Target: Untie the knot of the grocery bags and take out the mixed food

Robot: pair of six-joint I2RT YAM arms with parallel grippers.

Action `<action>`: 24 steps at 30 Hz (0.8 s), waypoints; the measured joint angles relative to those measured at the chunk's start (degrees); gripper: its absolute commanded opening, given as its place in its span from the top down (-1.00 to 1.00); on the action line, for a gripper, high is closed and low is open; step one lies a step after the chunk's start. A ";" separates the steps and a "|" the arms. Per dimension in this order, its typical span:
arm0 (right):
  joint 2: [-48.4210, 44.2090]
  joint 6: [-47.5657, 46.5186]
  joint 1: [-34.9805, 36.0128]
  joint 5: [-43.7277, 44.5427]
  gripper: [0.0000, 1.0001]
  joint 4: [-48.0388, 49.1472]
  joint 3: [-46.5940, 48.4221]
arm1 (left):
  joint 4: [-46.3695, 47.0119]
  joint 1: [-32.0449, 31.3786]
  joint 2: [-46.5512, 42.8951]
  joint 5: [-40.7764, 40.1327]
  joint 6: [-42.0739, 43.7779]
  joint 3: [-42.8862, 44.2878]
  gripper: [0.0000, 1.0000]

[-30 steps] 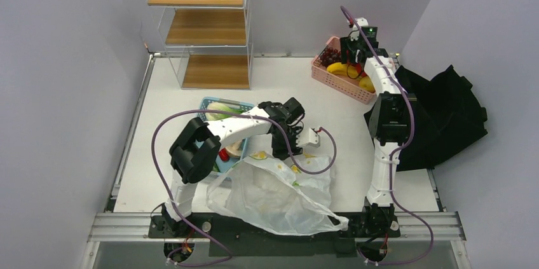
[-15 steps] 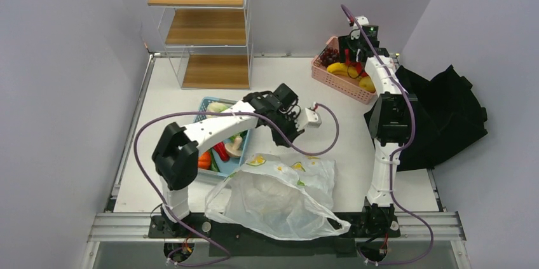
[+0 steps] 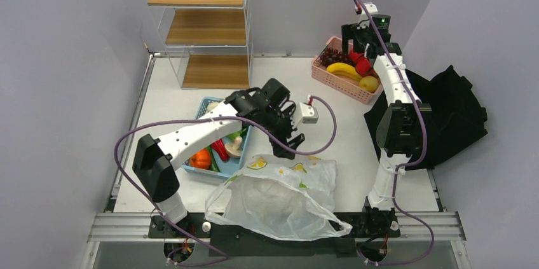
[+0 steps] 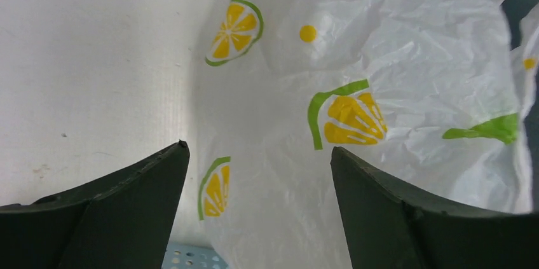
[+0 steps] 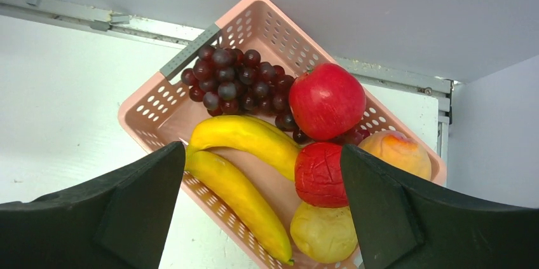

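Note:
The white grocery bag [image 3: 279,193] with yellow citrus prints lies crumpled at the near edge of the table, and no knot shows. My left gripper [image 3: 287,147] hovers open and empty over the bag's far edge. The left wrist view shows the bag [image 4: 381,72] under the open gripper [image 4: 259,148]. An orange pumpkin [image 3: 201,158] lies in the blue basket [image 3: 245,105]. My right gripper [image 3: 360,49] is open and empty above the pink basket [image 3: 330,78]. In the right wrist view, the gripper [image 5: 262,147] is over a red apple [image 5: 327,100], a second red fruit [image 5: 320,173] and an orange fruit [image 5: 394,151]. The snack packet is out of view.
The pink basket [image 5: 159,107] also holds grapes [image 5: 235,78], bananas [image 5: 238,173] and a yellow fruit [image 5: 324,231]. The blue basket holds lettuce, a red pepper and a mushroom. A wire shelf [image 3: 200,27] stands at the back left. A black tote [image 3: 445,116] lies at the right.
My left arm has swung its elbow to the left, uncovering more of the blue basket, and its gripper has risen over the bag's far edge. My right gripper has shifted farther back over the pink basket.

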 measured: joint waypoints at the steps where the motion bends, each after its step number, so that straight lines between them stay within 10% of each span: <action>1: -0.39 0.11 0.00 -0.46 -0.75 -0.13 -0.07 | 0.98 -1.11 -0.02 -1.05 0.02 -1.99 -0.63; 11: -4.07 1.44 0.00 -4.96 -0.76 -3.13 -2.84 | 12.68 -7.63 9.03 -16.74 1.53 -18.93 -0.64; 16: -8.09 1.88 0.00 -7.76 -0.76 -5.79 -4.37 | 17.73 -8.59 12.17 -24.06 0.76 -19.41 0.97; 24: -20.31 4.61 0.00 -12.15 -0.75 -8.00 -8.48 | 17.03 -7.69 9.03 -21.03 0.22 -18.95 1.00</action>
